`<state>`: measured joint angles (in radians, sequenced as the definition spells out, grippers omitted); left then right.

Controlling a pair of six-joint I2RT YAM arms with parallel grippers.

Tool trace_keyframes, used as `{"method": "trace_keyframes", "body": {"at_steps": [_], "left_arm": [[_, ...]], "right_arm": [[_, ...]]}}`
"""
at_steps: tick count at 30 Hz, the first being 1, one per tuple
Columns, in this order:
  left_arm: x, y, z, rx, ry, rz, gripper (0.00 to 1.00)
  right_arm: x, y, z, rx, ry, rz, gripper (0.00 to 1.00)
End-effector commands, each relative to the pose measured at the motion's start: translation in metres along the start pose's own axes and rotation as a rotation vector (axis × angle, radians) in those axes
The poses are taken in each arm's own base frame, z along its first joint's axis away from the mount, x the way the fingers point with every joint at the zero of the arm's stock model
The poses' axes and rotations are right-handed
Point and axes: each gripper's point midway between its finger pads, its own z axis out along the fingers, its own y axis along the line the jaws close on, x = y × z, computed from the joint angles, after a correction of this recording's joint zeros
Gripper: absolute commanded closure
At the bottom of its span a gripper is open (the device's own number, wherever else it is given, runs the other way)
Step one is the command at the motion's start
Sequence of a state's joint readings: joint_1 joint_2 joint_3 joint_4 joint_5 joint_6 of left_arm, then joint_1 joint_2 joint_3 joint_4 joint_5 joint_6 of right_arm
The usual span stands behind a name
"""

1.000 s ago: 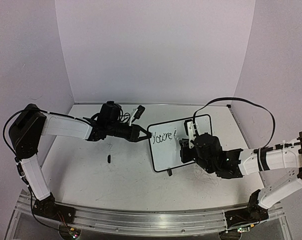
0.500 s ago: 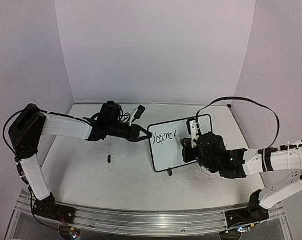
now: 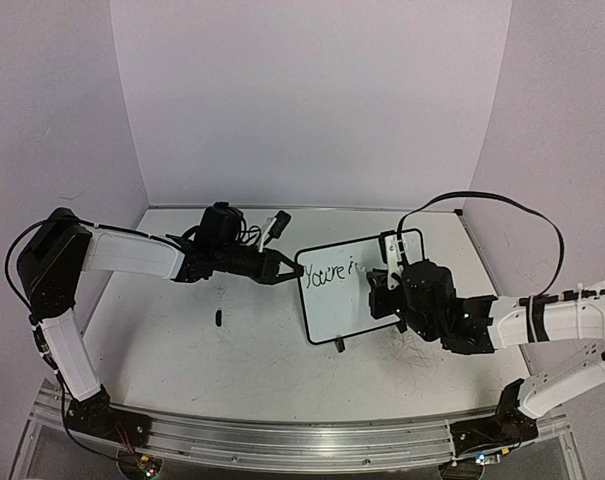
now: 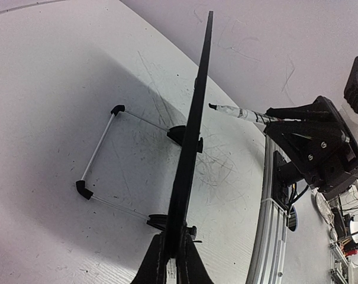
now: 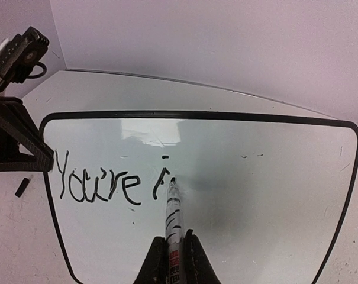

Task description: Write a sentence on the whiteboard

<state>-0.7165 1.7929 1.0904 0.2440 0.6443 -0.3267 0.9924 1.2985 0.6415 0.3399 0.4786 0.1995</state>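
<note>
1. Progress: the whiteboard reads "You're", followed by a dotted "i" that starts the next word. I'd call it one word and a letter in, so the sentence isn't finished. Everything right of the "i" and below the line is blank, which leaves plenty of room.
2. My right hand is nearest and clenched on the marker, barrel between the fingers, nib pointing away from me. The nib sits just right of the upper part of the "i" stroke. It looks to be in contact from the wrist view. The side view shows it at the face or just off it, so I can't fully confirm.
3. The whiteboard stands near upright, mid-bench, between my two arms. It's propped on a wire stand behind it, with its feet on the bench and the writing face towards my right arm.
4. My left hand is clamped shut on the board's left edge, with the frame pinched between the fingers. It's only bracing the board against marker pressure and holds nothing else.
5. A small black piece lies loose on the bench, left of the board and well apart from it. It could be the marker cap, but it's too small to tell.
6. Remaining: the rest of this word and the rest of the sentence. My guess is the left-hand clamp needs to stay on throughout, or the board will tip back on its stand.
</note>
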Motion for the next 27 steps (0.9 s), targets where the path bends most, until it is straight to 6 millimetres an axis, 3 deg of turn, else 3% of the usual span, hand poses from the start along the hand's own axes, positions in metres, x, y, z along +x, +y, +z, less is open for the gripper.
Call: {"method": "trace_keyframes", "body": {"at_steps": [1,13,27], "left_arm": [[-0.007,0.004,-0.010,-0.060,-0.020,0.026,1.00],[-0.008,0.004,-0.010,-0.060,-0.021,0.028,1.00],[-0.008,0.003,-0.011,-0.060,-0.023,0.030,1.00]], "right_arm": [[-0.025,0.003,0.003,0.013,-0.062,0.017,1.00],[-0.026,0.002,0.008,0.033,-0.065,0.006,1.00],[-0.008,-0.002,0.008,0.044,-0.006,-0.005,1.00]]}}
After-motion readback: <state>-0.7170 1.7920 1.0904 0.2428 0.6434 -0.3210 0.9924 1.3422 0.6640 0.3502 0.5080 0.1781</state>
